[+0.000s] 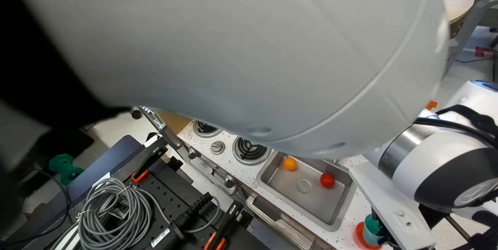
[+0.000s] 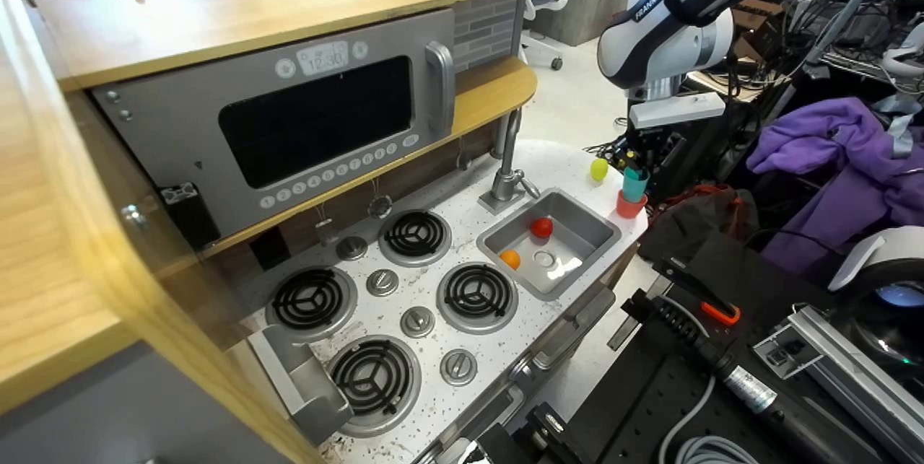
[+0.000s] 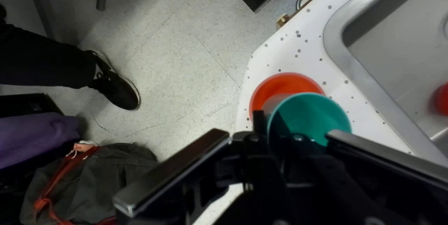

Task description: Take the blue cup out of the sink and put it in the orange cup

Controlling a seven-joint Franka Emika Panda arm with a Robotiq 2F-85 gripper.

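The blue cup (image 2: 635,187) is teal and hangs nearly upright over the orange cup (image 2: 630,208) at the counter's end. Both cups also show in an exterior view, the blue cup (image 1: 371,229) overlapping the orange cup (image 1: 358,236). In the wrist view my gripper (image 3: 268,125) is shut on the blue cup's wall (image 3: 316,114), one finger outside and one inside. The orange cup's mouth (image 3: 285,82) is partly hidden behind the blue cup. The blue cup's bottom is at or in that mouth; I cannot tell whether they touch. The sink (image 2: 581,237) holds no cup.
An orange ball (image 2: 510,259) and a red ball (image 2: 541,227) lie in the sink. A yellow-green toy (image 2: 598,169) is beside the cups. The faucet (image 2: 507,179) stands behind the sink. The counter edge drops to the floor near the orange cup.
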